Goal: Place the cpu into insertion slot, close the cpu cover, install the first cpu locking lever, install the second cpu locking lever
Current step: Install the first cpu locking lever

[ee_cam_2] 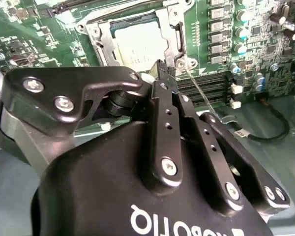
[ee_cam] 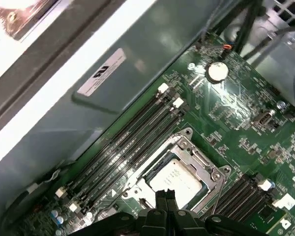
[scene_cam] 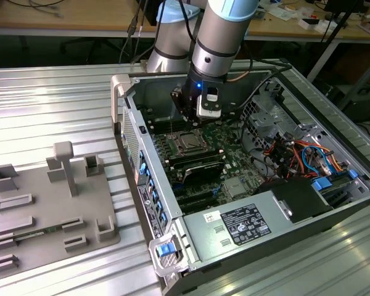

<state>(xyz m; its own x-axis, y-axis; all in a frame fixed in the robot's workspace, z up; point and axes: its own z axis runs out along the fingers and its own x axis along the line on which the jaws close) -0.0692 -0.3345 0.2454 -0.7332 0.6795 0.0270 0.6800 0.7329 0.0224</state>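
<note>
**Chip seated, my pincer closed just above the socket**

My pincer (ee_cam: 165, 196) is closed, its two tips pressed together with nothing between them that I can see; it hangs just above the socket's near edge. The cpu (ee_cam: 179, 177) lies flat in its slot, just ahead of and below my tips, dull silver top up; the cpu cover (ee_cam: 199, 160) appears to lie down around it, its window framing the chip, though I cannot tell whether it is pressed fully home. In the second wrist view a thin wire lever (ee_cam_2: 199, 91) slants up just beside my tips, apart from them as far as I can judge, and it looks unlatched; the green motherboard (ee_cam: 236, 113) spreads out beyond the socket.

As I judge it, the chip is light, stiff and flat, slick on top and delicate beneath; only its outer edges would be fit to pinch, and under the frame they are out of reach. The cover is thin, springy sheet, best borne on at its free edge, away from the hinge; the lever is a slim, slippery wire that could skate off my pads, so its bent end is the place to bear on, squarely.
</note>
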